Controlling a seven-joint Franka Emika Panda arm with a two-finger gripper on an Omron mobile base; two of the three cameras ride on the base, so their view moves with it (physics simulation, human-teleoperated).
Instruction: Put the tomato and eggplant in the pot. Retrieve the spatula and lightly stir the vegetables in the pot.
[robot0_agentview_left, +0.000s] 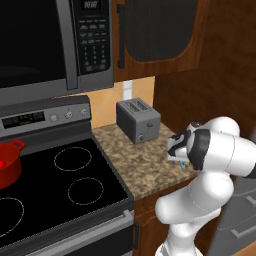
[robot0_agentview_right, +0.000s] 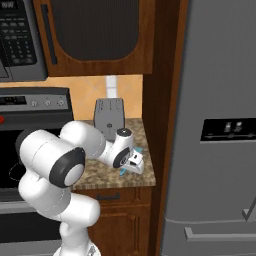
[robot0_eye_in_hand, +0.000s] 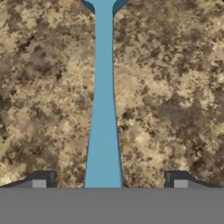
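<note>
Arm (robot0_agentview_left: 210, 170) folded low at the right of the left base view, elbow bulging out over the counter's front edge, wrist bent down toward the granite counter (robot0_agentview_left: 135, 155). Same thing from the right base view: big white links at lower left, hand tipped down onto the counter's right end, right next to the tall wood panel beside the fridge (robot0_agentview_right: 220, 125).

Gripper (robot0_eye_in_hand: 107, 181) pointing pretty much straight down at the stone. Jaws spread wide, about as far as they go, one dark fingertip (robot0_eye_in_hand: 43, 178) at lower left of the hand view and the other at lower right. Light blue spatula (robot0_eye_in_hand: 103, 109) lying flat on the counter, handle running up the middle of the hand view from bottom centre to top centre, sitting between the two tips with clear gaps on both sides. So straddling it, not gripping it, nothing held. Can't tell how close the tips are to the stone. Only a sliver of blue peeking out under the hand in both base views.

Red pot (robot0_agentview_left: 9, 162) way over at the left edge of the left base view on the black stove (robot0_agentview_left: 65, 190), something red inside, can't tell what. Grey toaster (robot0_agentview_left: 138, 120) at the back of the counter, behind the hand, well apart from it. Microwave (robot0_agentview_left: 50, 40) in the upper left.
</note>
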